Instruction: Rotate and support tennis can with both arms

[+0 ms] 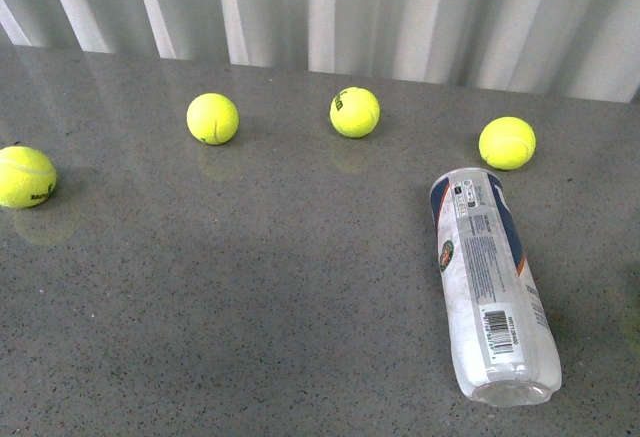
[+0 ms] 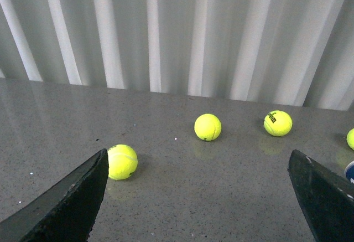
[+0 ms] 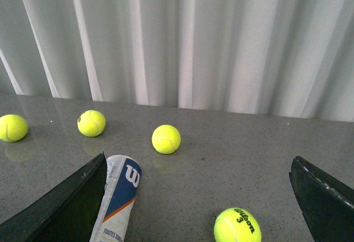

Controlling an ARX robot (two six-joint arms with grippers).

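Tennis can (image 1: pixel 492 282) lies on its side on the grey table (image 1: pixel 250 317), at the right of the front view, with its barcode facing up and its clear end nearest my body. Its far end points toward the rightmost of four yellow tennis balls (image 1: pixel 507 143) strung across the table beyond it. The can is near that ball but apart from it. Neither of my arms shows in the front view.

My left gripper (image 2: pixel 197 156) hangs above the table, its two black fingers (image 2: pixel 69 203) spread wide with nothing between them. Balls lie on the table ahead of it.

My right gripper (image 3: pixel 199 158) is likewise wide open and holds nothing. The can's blue-and-white end, with its white W logo (image 3: pixel 131 174), shows just beside one right finger (image 3: pixel 66 209), which covers part of the can's edge; I cannot tell whether the two touch. A printed ball (image 3: pixel 238 225) marked with the figure 3 lies on the table in the gap between the right gripper's fingers, apart from the can. A white pleated curtain (image 1: pixel 400 17) backs the table.
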